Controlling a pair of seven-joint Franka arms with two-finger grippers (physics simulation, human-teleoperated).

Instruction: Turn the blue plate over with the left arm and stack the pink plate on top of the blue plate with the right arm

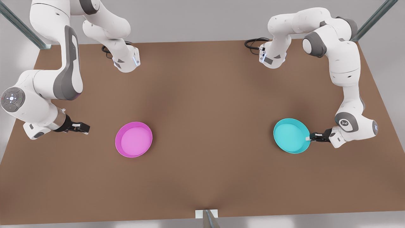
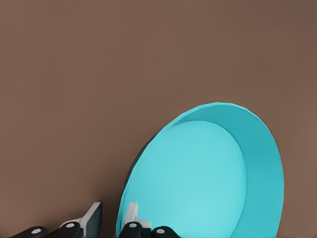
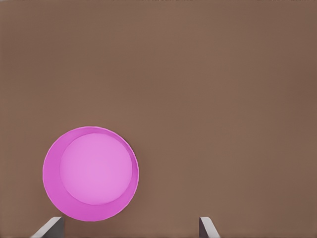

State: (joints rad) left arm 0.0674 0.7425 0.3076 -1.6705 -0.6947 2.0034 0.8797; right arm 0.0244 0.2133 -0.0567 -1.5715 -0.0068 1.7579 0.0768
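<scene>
Left gripper (image 1: 310, 138) straddles the blue plate (image 1: 290, 135) rim at its 3 o'clock; roll slowly. Right gripper (image 1: 86, 128) waits open, 9 o'clock of the pink plate (image 1: 133, 139).

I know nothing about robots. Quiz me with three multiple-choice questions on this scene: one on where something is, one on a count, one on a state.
1. Where is the left gripper?
A. At the blue plate's rim
B. Above the pink plate
C. Off the table

2. How many plates lie on the table?
A. One
B. Two
C. Three

3. How are the right gripper's fingers?
A. Shut on the pink plate
B. Shut on nothing
C. Open, holding nothing

Answers:
1 A, its fingers straddle the blue plate rim.
2 B, blue plate and pink plate.
3 C, its wrist view shows the fingertips apart, short of the pink plate.
</scene>
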